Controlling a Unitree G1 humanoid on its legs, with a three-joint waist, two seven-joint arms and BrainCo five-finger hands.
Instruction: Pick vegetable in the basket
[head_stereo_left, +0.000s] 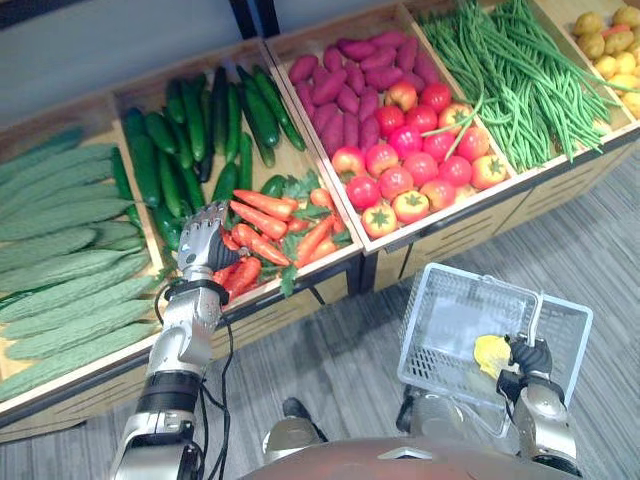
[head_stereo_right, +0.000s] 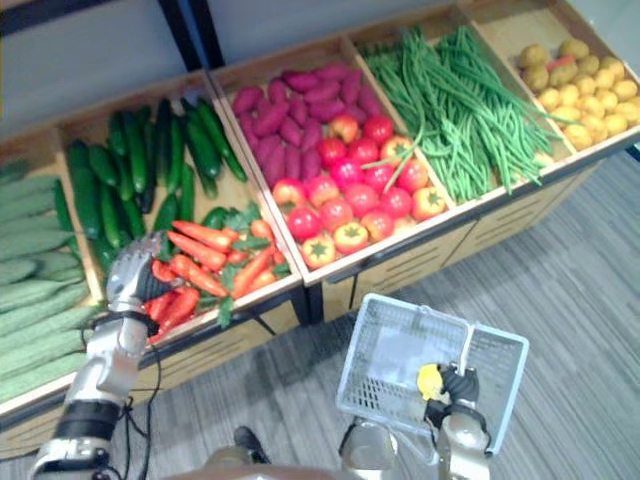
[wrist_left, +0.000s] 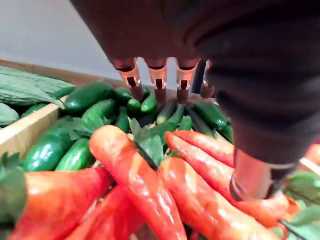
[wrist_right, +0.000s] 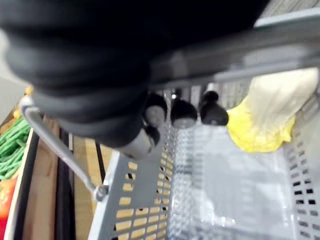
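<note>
Along the wooden surface (head_stereo_left: 460, 232) above grey floor (head_stereo_left: 340, 350): eight o'clock, left robot hand (head_stereo_left: 204, 238) loosely open over carrots (head_stereo_left: 270, 225); five o'clock, right robot hand (head_stereo_left: 528, 358) grips the basket (head_stereo_left: 450, 310).

Silver-grey metal left arm (head_stereo_left: 185, 335) built of tube-like segments, black bands at the wrist and lower down. The silver-grey right arm (head_stereo_left: 545, 415) is alike. Left hand (head_stereo_left: 205, 238) and right hand (head_stereo_left: 528, 358) wear dark covers, the right one ribbed. Silver fingers (wrist_left: 157, 77) end in dark tips.
</note>
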